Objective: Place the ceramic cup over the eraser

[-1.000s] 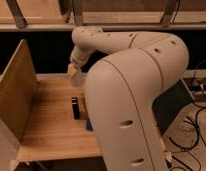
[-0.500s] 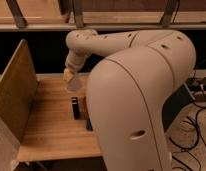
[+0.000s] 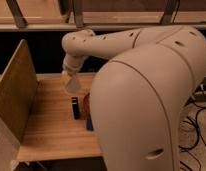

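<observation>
My gripper (image 3: 69, 78) hangs at the end of the big white arm, over the back part of the wooden table (image 3: 51, 125). It is shut on the ceramic cup (image 3: 73, 86), a small pale tapered cup held in the air. The eraser (image 3: 75, 107), a narrow black block, stands upright on the table just below the cup and slightly nearer the camera. A small gap shows between the cup and the top of the eraser.
A tall wooden board (image 3: 16, 95) walls the table's left side. The arm's bulk hides the table's right half. A sliver of an orange bowl (image 3: 86, 103) and a corner of a blue pad (image 3: 89, 124) show right of the eraser.
The arm has swung a little to the left, carrying the cup closer to the spot above the eraser. The eraser has not moved.
</observation>
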Controlling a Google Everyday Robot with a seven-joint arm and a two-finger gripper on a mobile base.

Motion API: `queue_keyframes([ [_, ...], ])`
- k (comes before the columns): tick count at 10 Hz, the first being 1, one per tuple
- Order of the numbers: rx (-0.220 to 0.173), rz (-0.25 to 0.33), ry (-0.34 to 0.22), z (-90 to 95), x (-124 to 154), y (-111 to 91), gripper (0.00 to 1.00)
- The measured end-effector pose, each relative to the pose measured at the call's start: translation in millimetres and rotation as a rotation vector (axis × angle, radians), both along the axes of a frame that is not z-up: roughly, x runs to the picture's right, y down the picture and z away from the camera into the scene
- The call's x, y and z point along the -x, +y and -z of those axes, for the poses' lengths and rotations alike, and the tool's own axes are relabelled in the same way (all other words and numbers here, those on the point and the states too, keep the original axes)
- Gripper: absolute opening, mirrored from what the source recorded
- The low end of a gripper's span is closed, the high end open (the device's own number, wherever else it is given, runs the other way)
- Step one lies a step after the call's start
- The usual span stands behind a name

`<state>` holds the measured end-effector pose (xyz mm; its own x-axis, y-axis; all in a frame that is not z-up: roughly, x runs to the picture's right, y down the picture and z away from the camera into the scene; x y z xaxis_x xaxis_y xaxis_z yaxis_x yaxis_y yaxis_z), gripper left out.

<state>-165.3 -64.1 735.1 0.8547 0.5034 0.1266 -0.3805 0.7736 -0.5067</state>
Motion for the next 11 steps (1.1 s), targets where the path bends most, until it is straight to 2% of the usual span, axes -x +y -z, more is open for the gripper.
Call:
queue_keyframes([
  [2, -0.001, 0.014, 0.01, 9.5, 1.4, 8.7, 0.0],
  [4, 0.017, 0.036, 0.049, 14.7, -5.2, 22.4, 0.0],
  [6, 0.04, 0.054, 0.093, 18.5, -12.3, 33.8, 0.0],
  [8, 0.079, 0.073, 0.137, 20.2, -18.1, 48.6, 0.0],
  [11, 0.099, 0.091, 0.148, 21.7, -16.6, 56.5, 0.0],
])
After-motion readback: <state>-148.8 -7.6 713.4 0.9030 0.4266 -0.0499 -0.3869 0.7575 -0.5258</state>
